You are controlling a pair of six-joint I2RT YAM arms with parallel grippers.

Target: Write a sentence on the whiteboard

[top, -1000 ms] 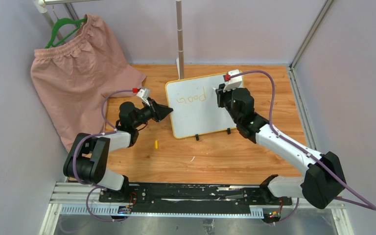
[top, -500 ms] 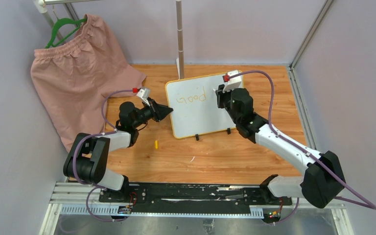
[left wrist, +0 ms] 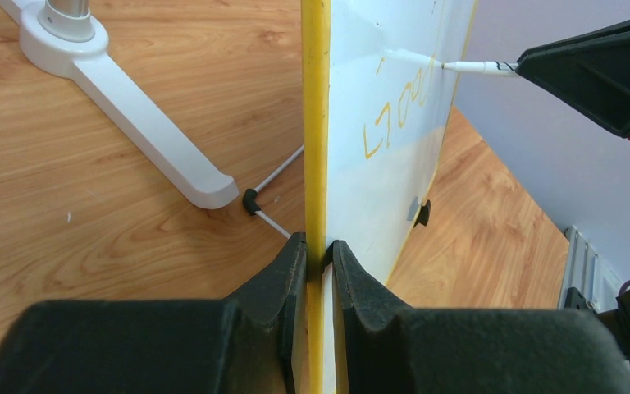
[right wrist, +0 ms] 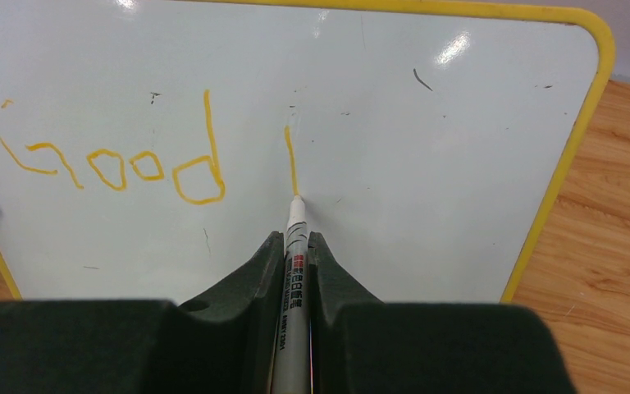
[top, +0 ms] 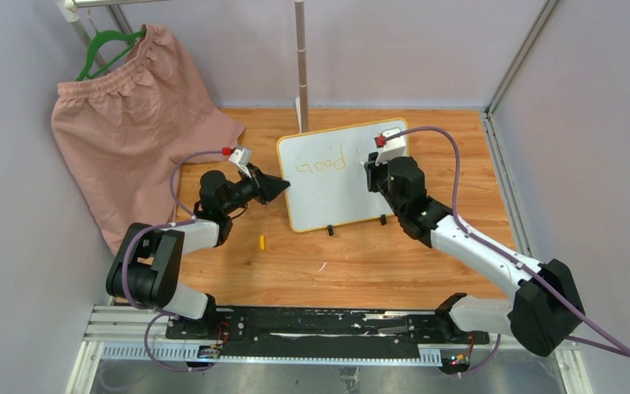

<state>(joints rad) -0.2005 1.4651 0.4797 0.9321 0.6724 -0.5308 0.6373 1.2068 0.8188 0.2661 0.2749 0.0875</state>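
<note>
Since right pincer (right wrist: 295, 236) slid nearer, sentence (right wrist: 148, 168) gained stroke.

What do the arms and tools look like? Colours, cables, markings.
Both arms: black joint housings, white link shells. A purple cable runs along the left arm, another along the right arm; each ends at a red plug by a small white wrist box. The left tool and right tool have matte black, wedge-shaped fingers tapering to narrow tips. No markings visible on them.

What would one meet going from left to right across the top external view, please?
Pink garment → left gripper → the whiteboard → right gripper, holding a marker.
</note>
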